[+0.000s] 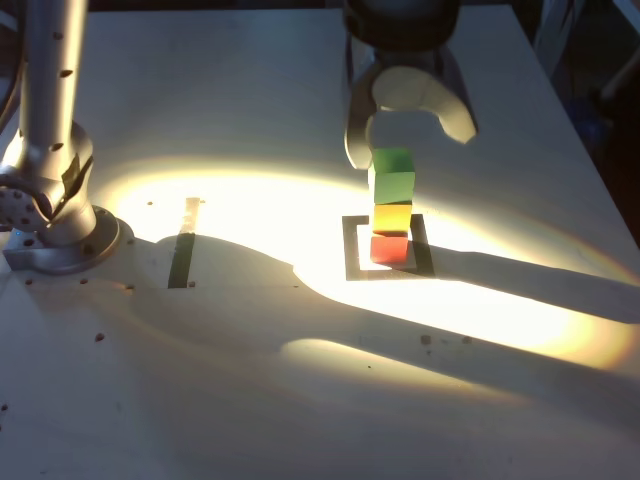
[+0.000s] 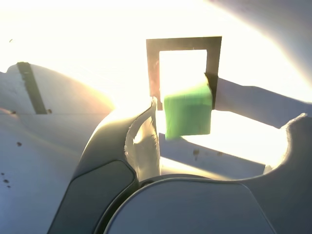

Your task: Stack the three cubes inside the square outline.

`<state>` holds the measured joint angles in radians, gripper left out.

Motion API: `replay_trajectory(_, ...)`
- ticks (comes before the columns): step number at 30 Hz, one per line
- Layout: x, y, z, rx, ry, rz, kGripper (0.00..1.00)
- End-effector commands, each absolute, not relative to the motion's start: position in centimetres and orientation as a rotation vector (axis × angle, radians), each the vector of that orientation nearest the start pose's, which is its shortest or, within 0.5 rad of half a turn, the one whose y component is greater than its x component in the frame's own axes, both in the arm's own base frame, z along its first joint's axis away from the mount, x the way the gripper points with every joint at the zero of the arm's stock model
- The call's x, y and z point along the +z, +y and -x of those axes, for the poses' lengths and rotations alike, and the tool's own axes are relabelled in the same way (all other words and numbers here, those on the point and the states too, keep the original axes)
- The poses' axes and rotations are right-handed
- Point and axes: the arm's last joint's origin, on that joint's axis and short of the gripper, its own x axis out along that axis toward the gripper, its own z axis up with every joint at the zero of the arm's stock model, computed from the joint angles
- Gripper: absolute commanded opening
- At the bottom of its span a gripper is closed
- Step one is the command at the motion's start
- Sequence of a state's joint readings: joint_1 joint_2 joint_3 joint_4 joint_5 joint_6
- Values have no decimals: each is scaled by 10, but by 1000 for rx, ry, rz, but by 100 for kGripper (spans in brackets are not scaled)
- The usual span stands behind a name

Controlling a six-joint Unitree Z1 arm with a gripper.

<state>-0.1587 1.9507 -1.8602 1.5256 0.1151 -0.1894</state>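
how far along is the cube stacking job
Done: the red cube sits inside the square outline, with the yellow cube on it and the green cube on top. In hand: nothing; the gripper is open above the green cube, apparently not clamping it. Left: only lifting the arm clear without nudging the stack.

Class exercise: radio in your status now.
Claw open above green cube. Green on yellow on red, inside square outline. Nothing obstructing.
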Motion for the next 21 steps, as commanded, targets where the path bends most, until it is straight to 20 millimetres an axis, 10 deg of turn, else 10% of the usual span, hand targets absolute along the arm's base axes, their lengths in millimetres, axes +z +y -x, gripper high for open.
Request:
replay_trajectory(1, 356, -49, -333, 109, 1593, -89, 100)
replay_trajectory(10, 367, -35, -263, 38, 1648, -181, 100)
replay_trajectory(21, 313, -15, -189, 40, 1770, -200, 100)
